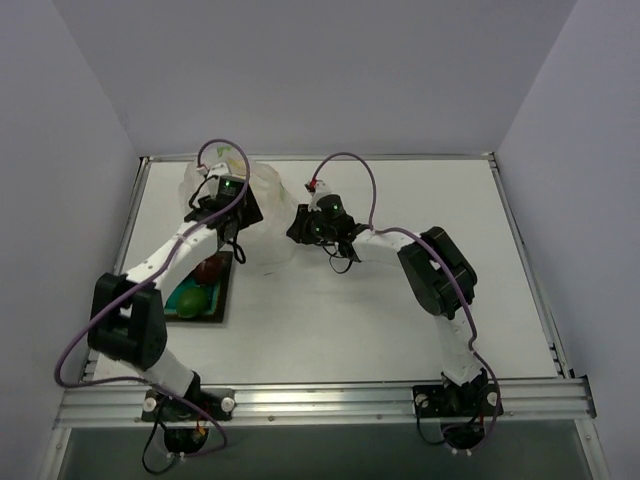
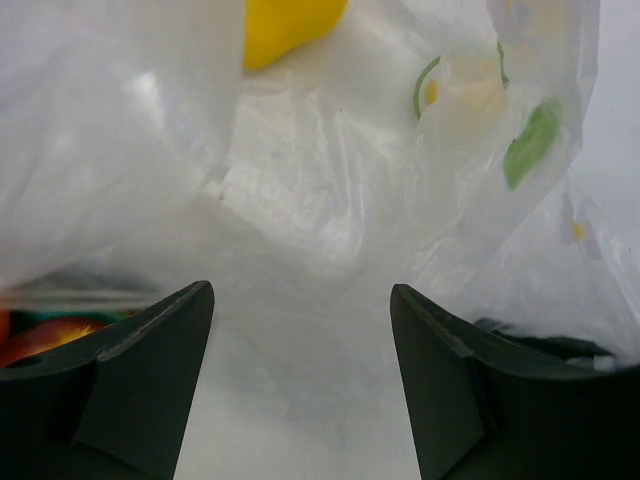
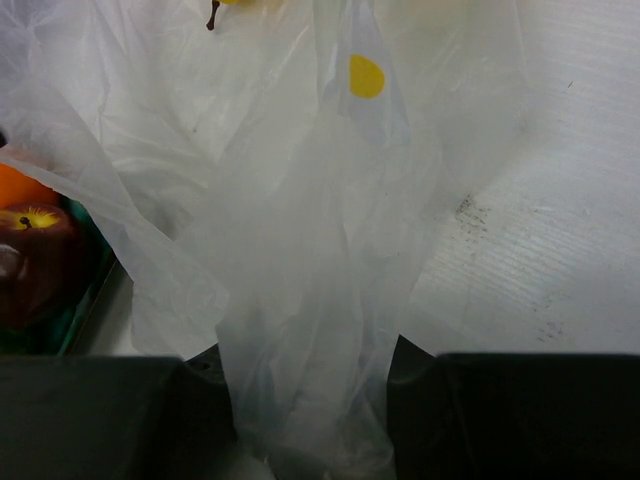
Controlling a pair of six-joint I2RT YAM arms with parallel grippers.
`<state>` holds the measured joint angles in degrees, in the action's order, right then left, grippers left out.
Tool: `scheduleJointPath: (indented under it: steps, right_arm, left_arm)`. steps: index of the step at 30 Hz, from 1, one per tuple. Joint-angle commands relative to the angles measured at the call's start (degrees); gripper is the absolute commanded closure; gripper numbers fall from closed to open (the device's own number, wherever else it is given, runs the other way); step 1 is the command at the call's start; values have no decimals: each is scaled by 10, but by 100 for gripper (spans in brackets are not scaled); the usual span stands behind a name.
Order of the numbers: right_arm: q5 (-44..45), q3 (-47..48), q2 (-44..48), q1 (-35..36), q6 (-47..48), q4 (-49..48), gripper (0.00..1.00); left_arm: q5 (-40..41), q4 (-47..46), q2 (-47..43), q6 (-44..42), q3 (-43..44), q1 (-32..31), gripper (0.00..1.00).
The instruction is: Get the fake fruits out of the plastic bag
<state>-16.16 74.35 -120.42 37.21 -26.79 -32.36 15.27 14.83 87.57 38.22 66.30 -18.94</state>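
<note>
While our right claw [image 3: 310, 395] pinches the plastic bag [image 3: 300, 250], our left claw [image 2: 300, 340] gapes empty facing it, yellow fruit [image 2: 285, 25] just beyond.

The crinkly translucent whitish plastic bag [image 3: 300, 300] is shining faintly; at nine o'clock, the dark red plastic apple [image 3: 35, 265] is gleaming glossily.

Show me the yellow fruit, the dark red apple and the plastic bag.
yellow fruit [image 2: 285, 25], left wrist view, its visible lower end.
dark red apple [image 3: 40, 265], right wrist view, its glossy side.
plastic bag [image 3: 300, 300], right wrist view, its gathered middle fold.
</note>
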Motion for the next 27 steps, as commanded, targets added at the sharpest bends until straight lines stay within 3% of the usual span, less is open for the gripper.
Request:
scheduleJointPath:
  steps: [1,8,18,22,27]
  right_arm:
    - [-9,5,34,2,0,-15,82]
    - [-11,5,33,5,-2,-16,82]
    - [-13,5,30,3,-3,-17,82]
    - [-13,6,26,3,-3,-17,82]
    - [-13,8,18,3,-3,-16,82]
  left_arm:
    - [9,-30,47,-38,86,7,31]
    - [16,-14,177,-92,225,32,32]
    - [-15,-24,271,-135,284,77,35]
    - [-39,-31,301,-166,319,85,30]
    - [-49,-29,340,-184,350,95,16]
